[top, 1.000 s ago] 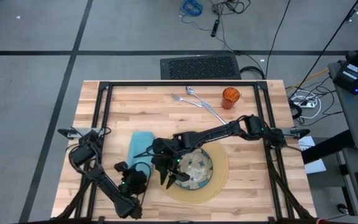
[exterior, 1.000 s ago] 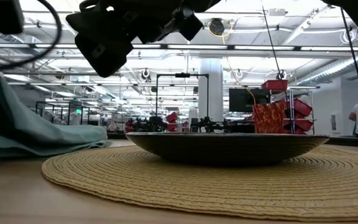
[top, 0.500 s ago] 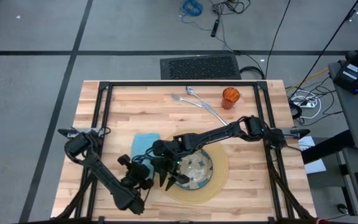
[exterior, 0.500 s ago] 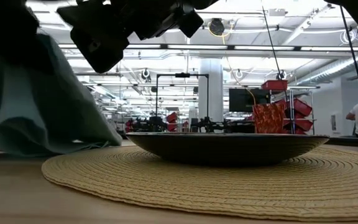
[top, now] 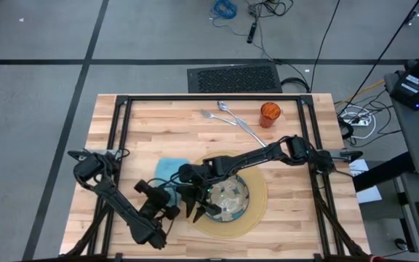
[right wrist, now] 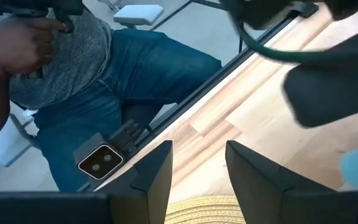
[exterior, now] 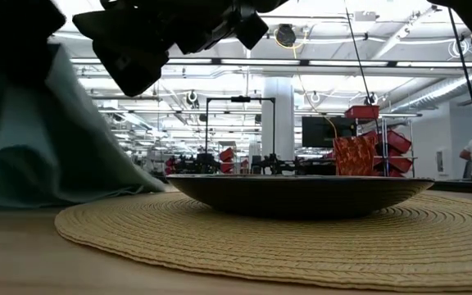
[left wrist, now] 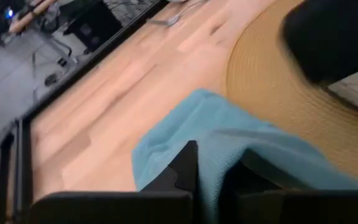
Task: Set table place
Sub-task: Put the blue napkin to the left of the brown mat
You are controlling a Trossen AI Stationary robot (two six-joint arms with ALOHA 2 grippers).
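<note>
Because the teal cloth napkin is soft, light and limp, it will sag and trail from any pinch, so an edge or corner fold is the sensible place to grip. It lies on the light wooden plank table, just left of the round tan woven mat, one part lifted. The left tool is clenched on a napkin fold. The right tool hangs open above the patterned glass plate, holding nothing.

Overhead looks straight down; low camera level, mat shared.
</note>
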